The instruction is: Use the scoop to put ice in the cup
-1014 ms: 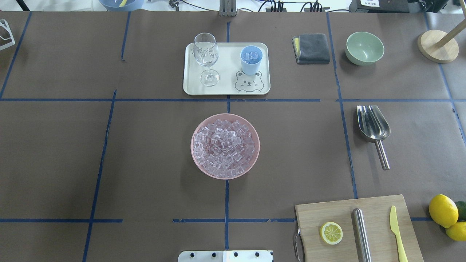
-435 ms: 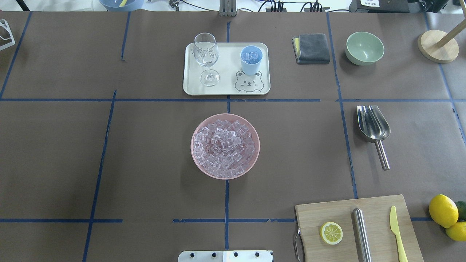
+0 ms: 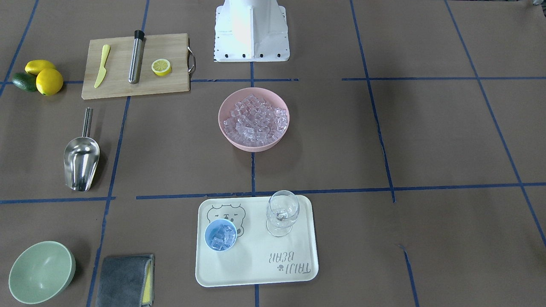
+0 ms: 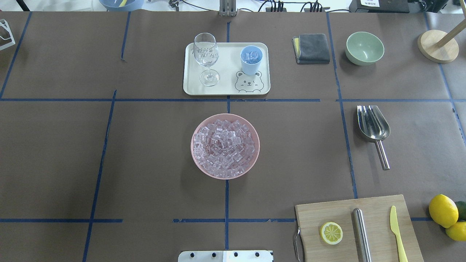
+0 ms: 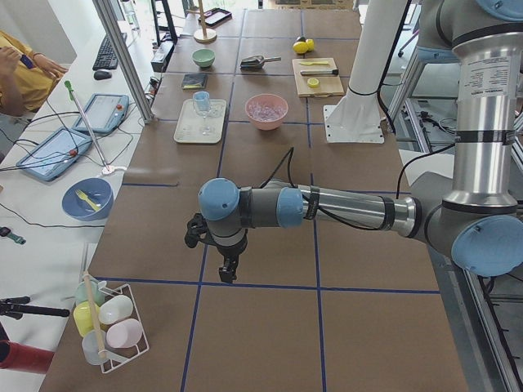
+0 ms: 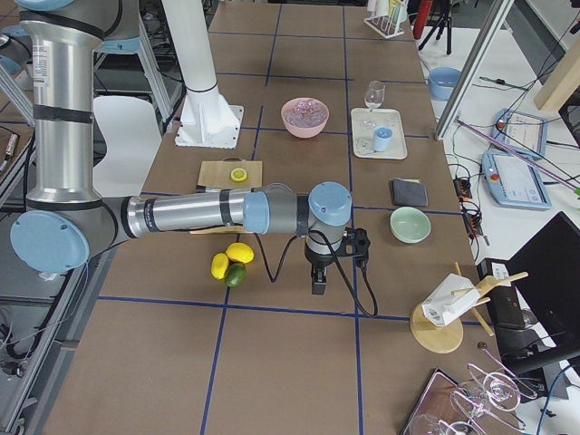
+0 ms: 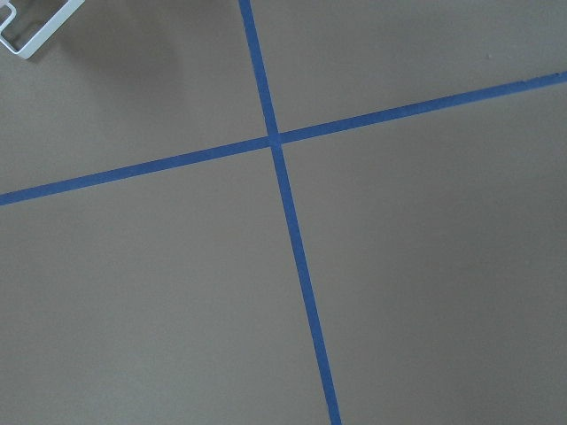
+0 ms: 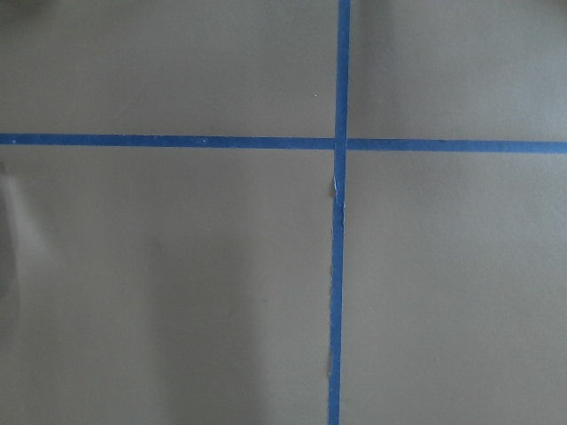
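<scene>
The ice point(image 4: 225, 145) fills a pink bowl point(image 4: 192, 147) at the table's middle. The light-blue cup point(image 4: 251, 61) stands on a cream tray point(image 4: 225, 87) and holds a few ice cubes point(image 3: 222, 236). The steel scoop point(image 4: 374, 127) lies flat on the table at the right, handle toward the robot, with nothing holding it. My left gripper point(image 5: 227, 269) shows only in the exterior left view, far from these things, pointing down over the paper. My right gripper point(image 6: 319, 285) shows only in the exterior right view, near the lemons. I cannot tell whether either is open or shut.
A wine glass point(image 4: 206, 54) stands on the tray beside the cup. A cutting board point(image 4: 316, 214) holds a lemon half point(image 4: 331, 233), a steel cylinder point(image 4: 361, 233) and a yellow knife point(image 4: 397, 233). A green bowl point(image 4: 364, 48) and grey cloth point(image 4: 312, 48) sit far right.
</scene>
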